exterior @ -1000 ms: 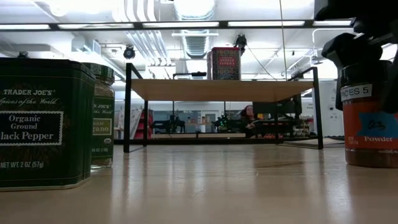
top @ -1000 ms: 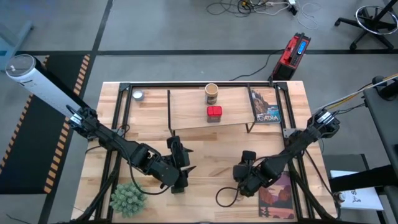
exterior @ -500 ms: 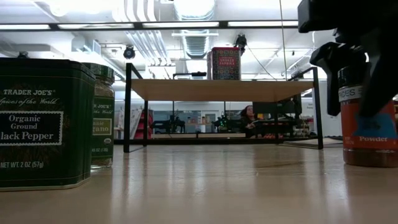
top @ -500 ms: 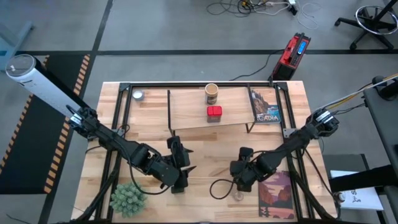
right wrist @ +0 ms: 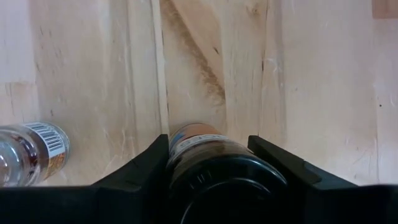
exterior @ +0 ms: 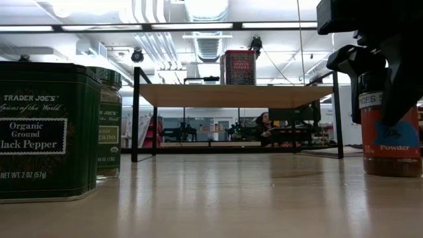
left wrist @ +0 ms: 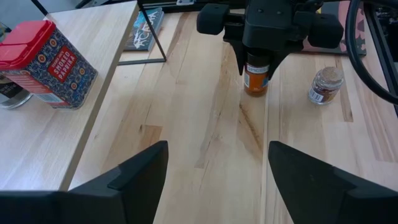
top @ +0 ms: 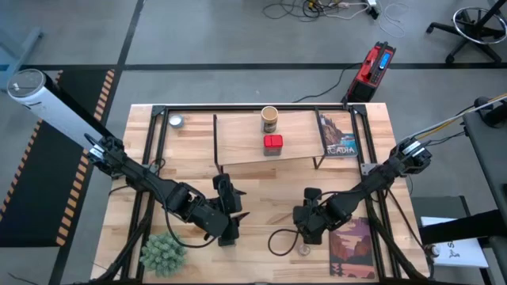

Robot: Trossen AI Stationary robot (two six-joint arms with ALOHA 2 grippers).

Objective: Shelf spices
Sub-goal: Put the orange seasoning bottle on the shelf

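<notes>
Near the front right of the counter (top: 261, 198), the dark-lidded orange powder jar (left wrist: 256, 79) stands upright on the wood, and the right gripper (left wrist: 257, 59) has its two fingers set one on each side of the jar's lid end. The right wrist view shows the fingers (right wrist: 146, 168) flanking the jar closely, pressed to its sides or very nearly so; I read this as a grasp on the jar just being made. A small pale jar (left wrist: 325, 84) stands just beside it, apart.

The step in hand looks like the pickup of this jar for the shelf (top: 238, 138), whose pale board already carries a red paprika tin (top: 272, 144) and a tan cylinder (top: 269, 119). The next move calls for a firm hold, a straight lift, then a carry over to a free part of the board without tipping.

The left gripper (top: 232, 224) waits with fingers spread, near the black pepper tin (exterior: 43, 129) and the green-lidded jar (exterior: 109, 122).
</notes>
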